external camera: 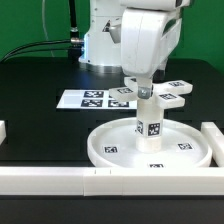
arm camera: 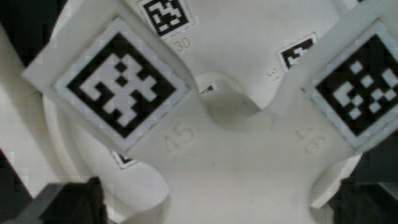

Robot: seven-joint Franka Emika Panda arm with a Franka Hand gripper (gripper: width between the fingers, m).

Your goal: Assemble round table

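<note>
The large round rimmed disc (external camera: 103, 150) lies flat on the black table near the front. The short cylinder post (external camera: 150, 126) stands upright at the disc's middle, its lower end touching the disc, with a square tag facing the camera. My gripper (external camera: 146, 93) comes straight down from above and is open at the post's top. The wrist view is filled by the cross-shaped piece and two of its tagged arms, with the gripper (arm camera: 231, 195) open. The cross-shaped four-arm piece (external camera: 172, 94) sits on top of the post.
The marker board (external camera: 88, 99) lies flat behind the disc, toward the exterior view's left. Long white border bars run along the front (external camera: 60, 180), along the exterior view's right (external camera: 212, 138) and at its left edge (external camera: 3, 130). The robot base (external camera: 100, 40) stands at the back.
</note>
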